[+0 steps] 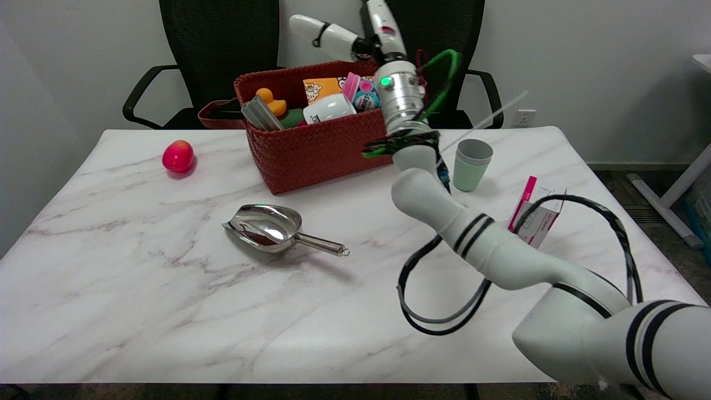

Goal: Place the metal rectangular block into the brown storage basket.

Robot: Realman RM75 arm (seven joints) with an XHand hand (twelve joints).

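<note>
Right arm [472, 239] reaches up from lower right, wrist raised above the basket's [311, 150] right end. Hand [344, 40] sits high over the basket, fingers spread apart, holding nothing. Block [262, 114] lies tilted inside the basket at its left, beside the duck [271, 101].

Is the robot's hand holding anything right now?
Nothing visible. The right hand hangs above the brown woven basket; the grey metal rectangular block already leans inside it.
</note>
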